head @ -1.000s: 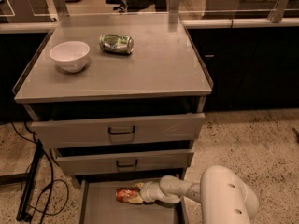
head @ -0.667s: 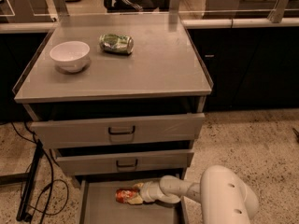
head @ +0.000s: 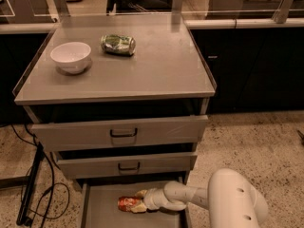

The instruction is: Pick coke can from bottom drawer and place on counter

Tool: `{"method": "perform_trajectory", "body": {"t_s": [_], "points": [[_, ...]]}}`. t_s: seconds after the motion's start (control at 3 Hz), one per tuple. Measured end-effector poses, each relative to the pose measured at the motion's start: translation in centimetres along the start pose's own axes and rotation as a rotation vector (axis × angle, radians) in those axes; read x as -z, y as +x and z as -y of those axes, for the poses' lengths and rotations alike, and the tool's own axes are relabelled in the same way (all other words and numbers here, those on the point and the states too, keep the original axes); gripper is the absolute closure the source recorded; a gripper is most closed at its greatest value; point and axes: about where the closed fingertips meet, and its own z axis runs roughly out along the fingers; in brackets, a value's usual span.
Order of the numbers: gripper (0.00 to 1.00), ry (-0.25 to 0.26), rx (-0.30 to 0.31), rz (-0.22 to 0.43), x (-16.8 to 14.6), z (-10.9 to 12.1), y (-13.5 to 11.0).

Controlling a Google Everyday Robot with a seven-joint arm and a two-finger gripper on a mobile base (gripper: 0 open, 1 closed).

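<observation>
Down in the bottom drawer (head: 100,209), only a little has changed over the last second; the coke can (head: 127,203) lies on its side slightly nearer the front of the drawer floor, and the gripper (head: 139,201) stays at the can's right end, with the white arm (head: 187,196) reaching in from the right. The jaws stand one on each side of that end and appear closed against it, though the can is not yet lifted off the floor. I judge that this small shift is the closed gripper starting to move with the can, so the pick is barely begun; the lift out of the drawer and the whole carry up to the counter (head: 161,70) remain.

The can is a small red-orange metal cylinder, glossy and thin-walled, so it may roll or slip if the hold is loose; the drawer is flat grey sheet metal with low walls, smooth and hard. Two upper drawers (head: 121,133) of the same grey metal, each with a black handle, overhang the opening, which leaves little room for a straight lift. The counter is a flat, matt grey surface with a thin raised rim; a round white bowl (head: 71,56) and a crumpled-looking green can (head: 118,44) on its side sit toward its back, well apart from the bare near half.
</observation>
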Motion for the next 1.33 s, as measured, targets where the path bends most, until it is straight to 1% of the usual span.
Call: {"method": "perform_trajectory", "body": {"t_s": [0.33, 0.67, 1.0, 1.33], "points": [[1.00, 0.019, -0.006, 0.012, 3.0, -1.6, -0.2], [1.00, 0.053, -0.007, 0.043, 6.6, -0.7, -2.0], [1.00, 0.084, 0.006, 0.069, 9.7, 1.0, -4.2], [1.00, 0.011, 0.072, 0.033, 13.0, 1.2, -6.6]]}}
